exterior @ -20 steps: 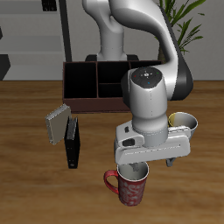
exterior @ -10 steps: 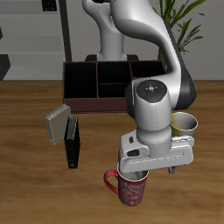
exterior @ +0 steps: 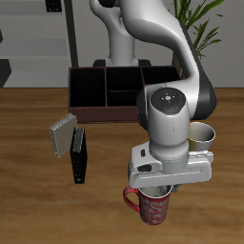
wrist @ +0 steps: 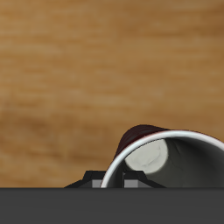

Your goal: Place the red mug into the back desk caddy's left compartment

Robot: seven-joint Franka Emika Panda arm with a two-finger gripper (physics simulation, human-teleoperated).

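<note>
One sec back the red mug (exterior: pixel 153 204) stood a bit further left; now it sits slightly more to the right, w/ the claw (exterior: pixel 155 190) dropped right over its rim, handle poking out sideways. The claw's closed on the rim and has got hold of it. Back desk caddy (exterior: pixel 107 92) is well apart, so the carry is prob all still ahead.

glossy white arm (exterior: pixel 143 29) with black joints, pale grey hand (exterior: pixel 156 187).
</note>
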